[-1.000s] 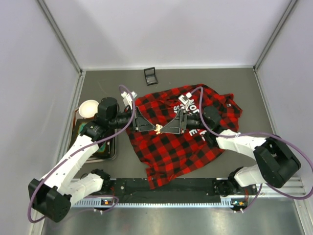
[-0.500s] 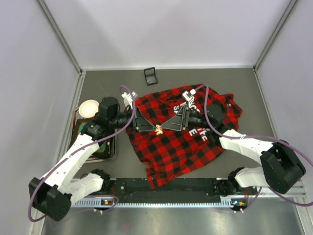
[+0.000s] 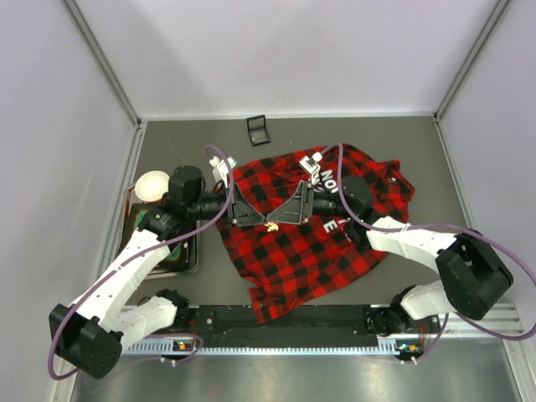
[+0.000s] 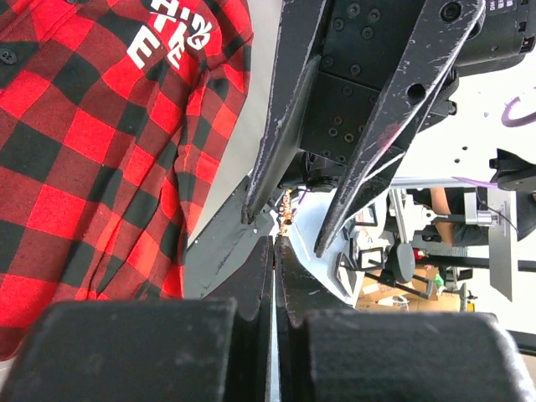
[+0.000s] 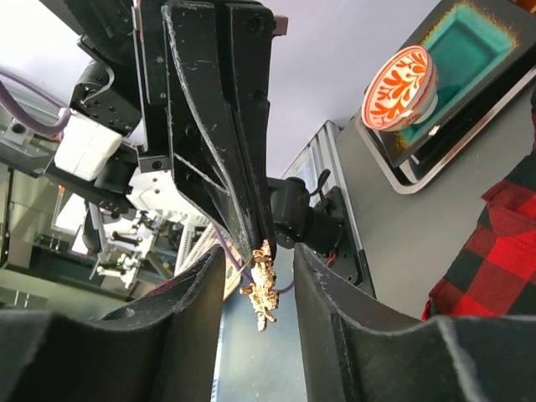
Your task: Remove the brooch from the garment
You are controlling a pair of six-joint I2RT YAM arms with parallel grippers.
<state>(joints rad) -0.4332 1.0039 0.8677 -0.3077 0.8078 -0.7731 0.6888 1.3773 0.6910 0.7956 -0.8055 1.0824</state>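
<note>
Back at frame centre after a retreat toward the upper right half a second ago: right gripper [image 3: 280, 220], jaws apart, straddling the brooch [image 5: 261, 285]. Pinched between the closed jaws of left gripper [image 3: 261, 219], seemingly clear of the garment [image 3: 310, 251]; suggests removal nearly complete. Both forearms angled inward, tips meeting mid-frame.

Over the garment [image 3: 293, 255], the brooch [image 3: 271, 224] is small but plainly visible. The right arm [image 3: 402, 239] hides part of the garment's white lettering [image 3: 329, 177].
</note>
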